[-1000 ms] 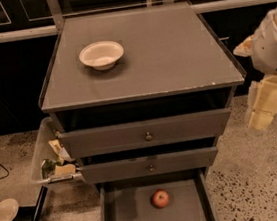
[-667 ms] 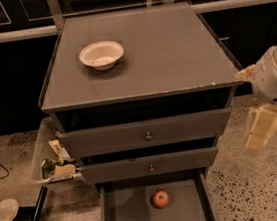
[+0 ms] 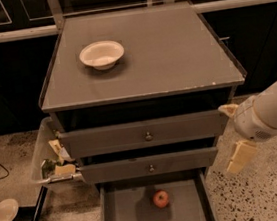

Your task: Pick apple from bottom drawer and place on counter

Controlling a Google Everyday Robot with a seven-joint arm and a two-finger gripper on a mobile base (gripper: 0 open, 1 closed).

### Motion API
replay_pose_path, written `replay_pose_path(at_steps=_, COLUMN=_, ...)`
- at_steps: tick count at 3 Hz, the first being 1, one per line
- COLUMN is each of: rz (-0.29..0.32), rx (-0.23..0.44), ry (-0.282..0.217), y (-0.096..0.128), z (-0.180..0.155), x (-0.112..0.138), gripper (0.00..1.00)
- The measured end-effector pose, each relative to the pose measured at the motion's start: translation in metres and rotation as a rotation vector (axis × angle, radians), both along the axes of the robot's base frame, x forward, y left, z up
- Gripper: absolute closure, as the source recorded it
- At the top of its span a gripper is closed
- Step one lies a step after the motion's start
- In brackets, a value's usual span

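The apple (image 3: 161, 199), small and red, lies on the grey floor of the open bottom drawer (image 3: 127, 219), near its back middle. The counter (image 3: 172, 53) is the flat grey cabinet top above. My gripper (image 3: 233, 132) hangs to the right of the cabinet, level with the two closed knobbed drawers, up and to the right of the apple and apart from it. Its two cream fingers (image 3: 241, 156) stand apart, open and empty.
A white bowl (image 3: 102, 54) sits on the counter's back left. A clear bin of scraps (image 3: 51, 161) stands left of the cabinet. A white plate (image 3: 3, 213) lies on the speckled floor at the far left. A rail runs along the back.
My arm and gripper have moved down and a little left along the cabinet's right side, closer to the drawer level. The apple and the bowl have not moved.
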State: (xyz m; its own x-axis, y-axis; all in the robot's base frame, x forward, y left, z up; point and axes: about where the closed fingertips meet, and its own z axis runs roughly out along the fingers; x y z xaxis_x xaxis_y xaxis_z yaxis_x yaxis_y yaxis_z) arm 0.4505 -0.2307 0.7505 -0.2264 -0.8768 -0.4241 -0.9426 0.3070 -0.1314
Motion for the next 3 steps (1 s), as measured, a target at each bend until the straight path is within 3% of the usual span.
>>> replay_pose_path(at_steps=1, rz=0.022, rx=0.051, ry=-0.003, y=0.002, z=-0.037, x=0.003, gripper=0.0)
replay_pose_path(at_steps=3, rz=0.013, rx=0.049, ry=0.002, y=0.004, z=-0.054, x=0.0, gripper=0.0)
